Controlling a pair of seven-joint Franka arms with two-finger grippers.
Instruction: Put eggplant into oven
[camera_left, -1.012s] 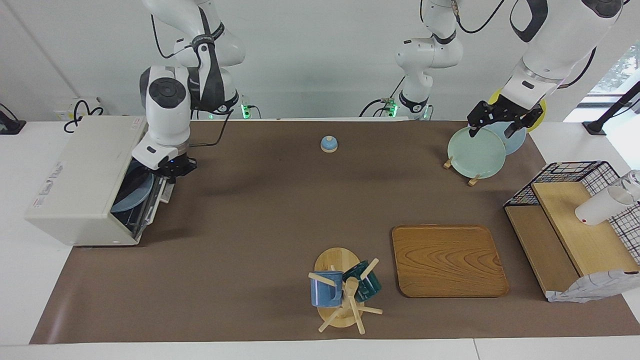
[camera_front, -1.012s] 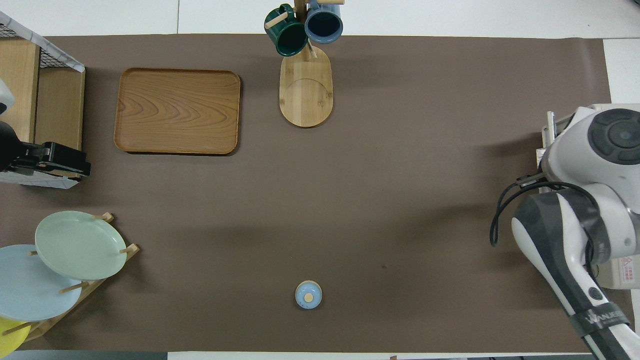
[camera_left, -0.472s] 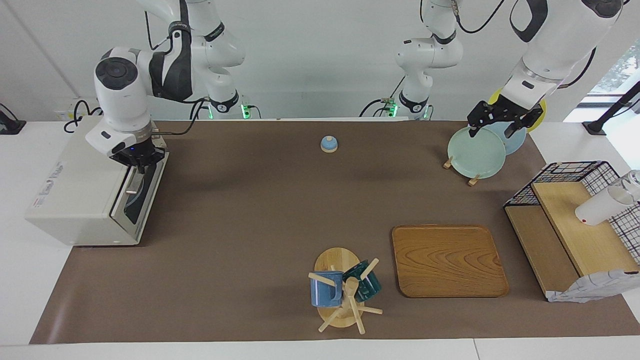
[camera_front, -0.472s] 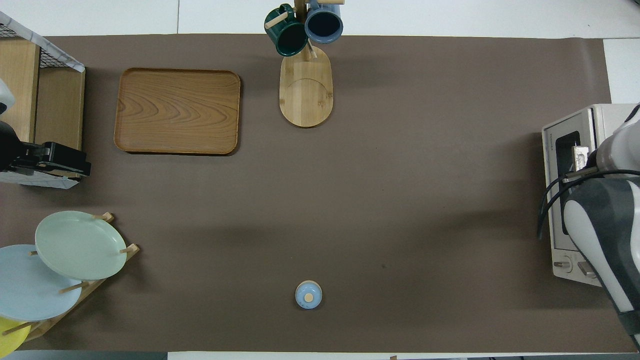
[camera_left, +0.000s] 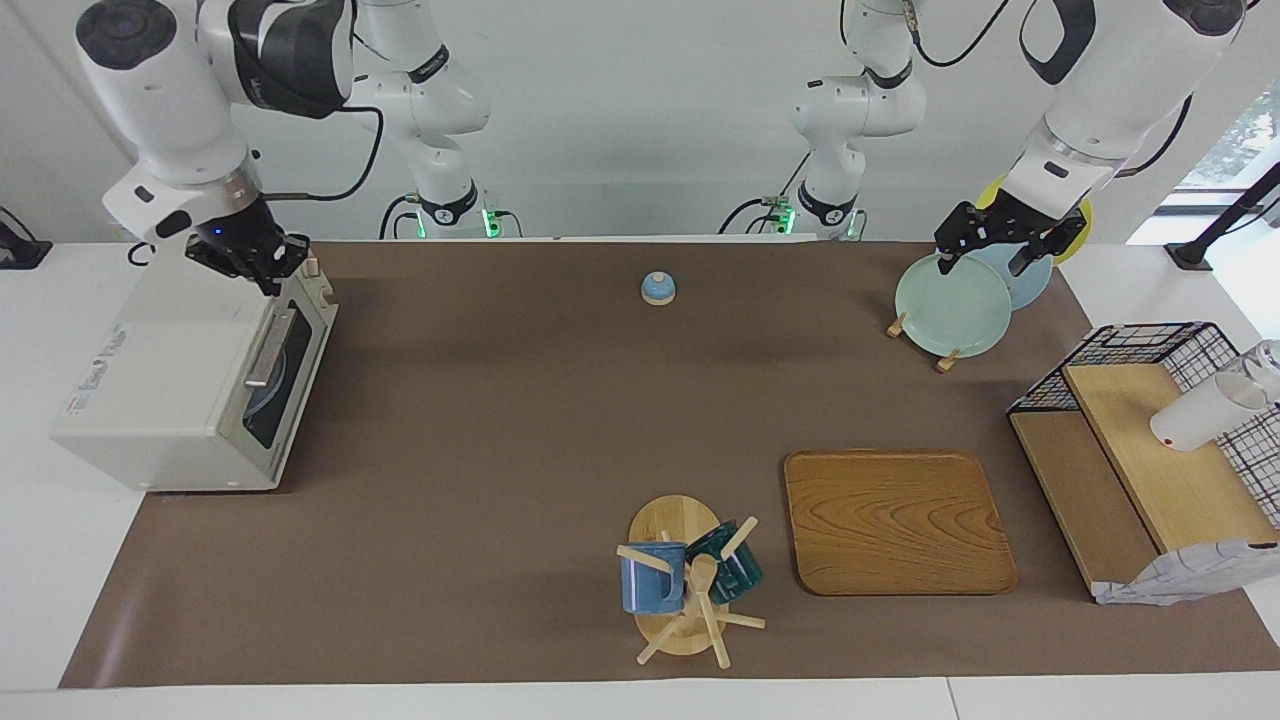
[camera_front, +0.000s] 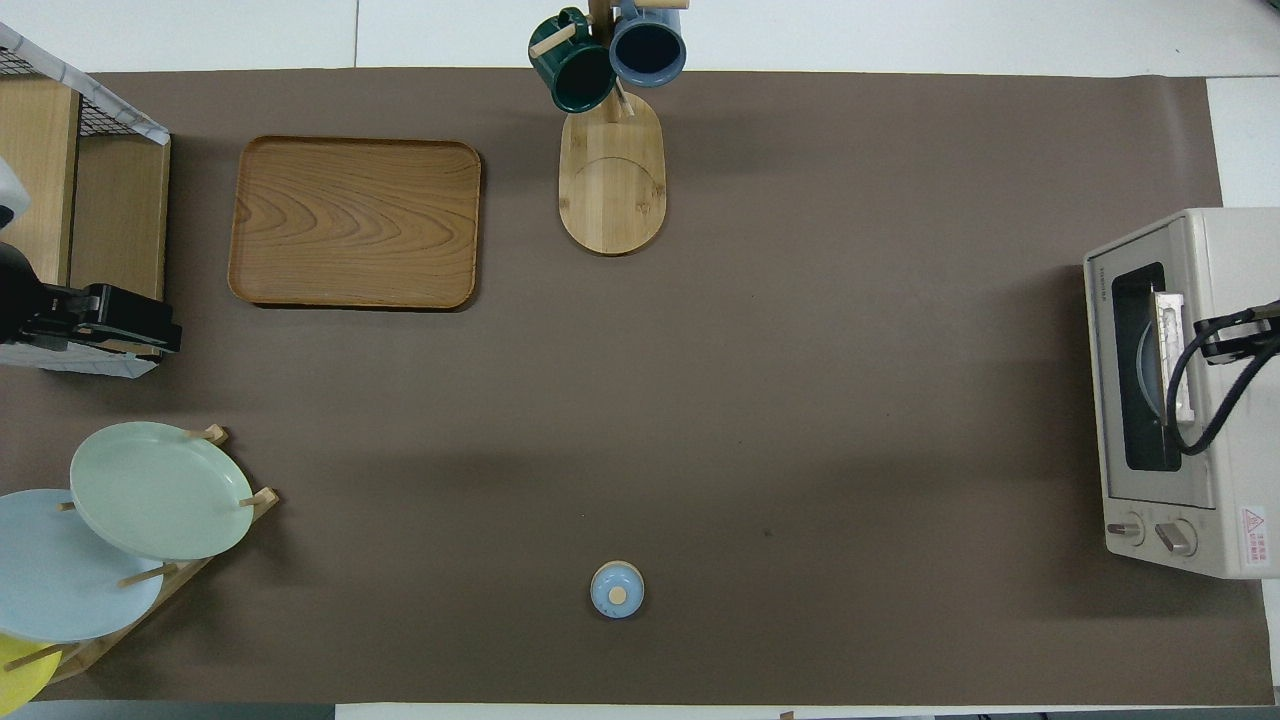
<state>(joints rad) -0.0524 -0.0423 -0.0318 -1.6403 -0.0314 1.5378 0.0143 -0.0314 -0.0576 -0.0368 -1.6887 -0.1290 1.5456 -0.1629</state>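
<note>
The cream-white oven (camera_left: 170, 370) stands at the right arm's end of the table with its glass door shut; it also shows in the overhead view (camera_front: 1240, 440). A pale blue plate shows dimly through the glass. The eggplant is not in view in either picture. My right gripper (camera_left: 262, 262) is in the air over the oven's top edge, above the door and clear of the bar handle (camera_left: 268, 350). My left gripper (camera_left: 985, 262) waits, open and empty, near the black wire basket.
A small blue knobbed lid (camera_left: 657, 288) lies near the robots at mid table. A mug tree (camera_left: 685, 580) with two mugs and a wooden tray (camera_left: 895, 520) sit farther out. A black wire basket with wooden shelves (camera_left: 1150, 440) stands at the left arm's end.
The oven door went from hanging open to shut as my right gripper swung it up. The right gripper then let go and rose above the oven. The left arm has not moved.
</note>
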